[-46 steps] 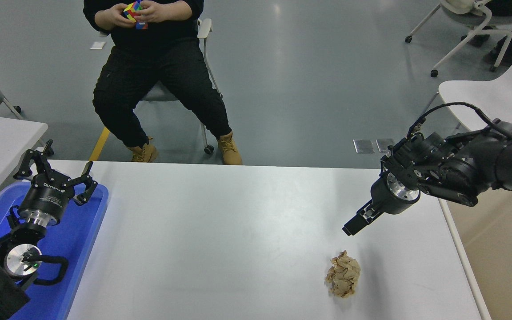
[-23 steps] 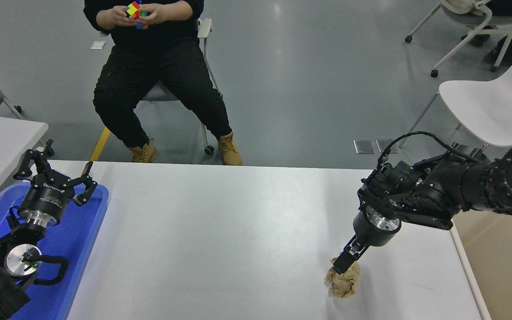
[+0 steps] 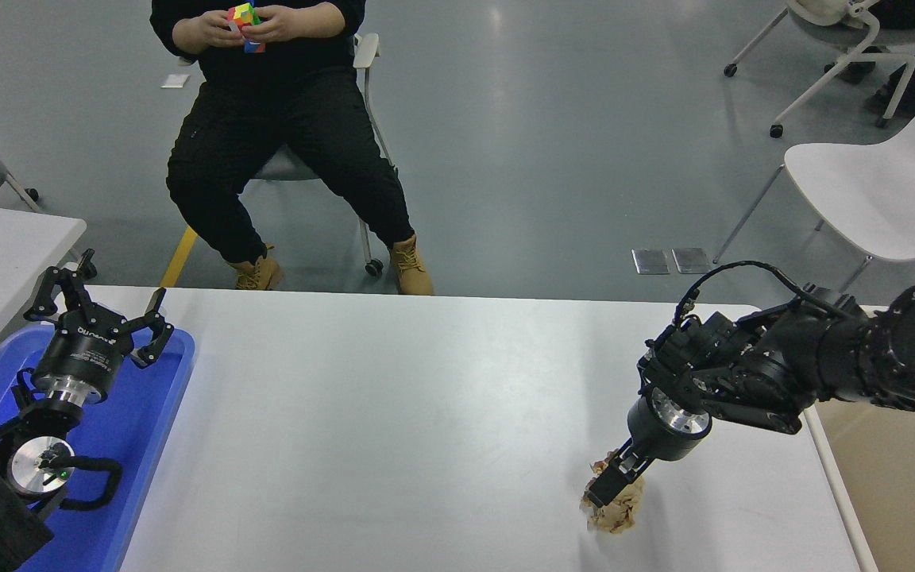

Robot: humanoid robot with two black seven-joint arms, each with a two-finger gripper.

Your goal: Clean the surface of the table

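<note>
Pressing my right gripper (image 3: 607, 486) down into the crumpled brown paper wad (image 3: 620, 508) at the lower right of the frame, I've dropped from well above it a second ago. I cannot tell whether my jaws have closed on it. The table (image 3: 394, 413) spans the frame's middle. My left gripper (image 3: 96, 306), jaws spread, stays parked over the blue tray (image 3: 148, 421), lower left.

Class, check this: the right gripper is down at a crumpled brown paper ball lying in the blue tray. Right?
Not quite. The head view shows the crumpled brown paper ball lying on the white table surface, far from the blue tray. The right gripper is indeed down at it.
</note>
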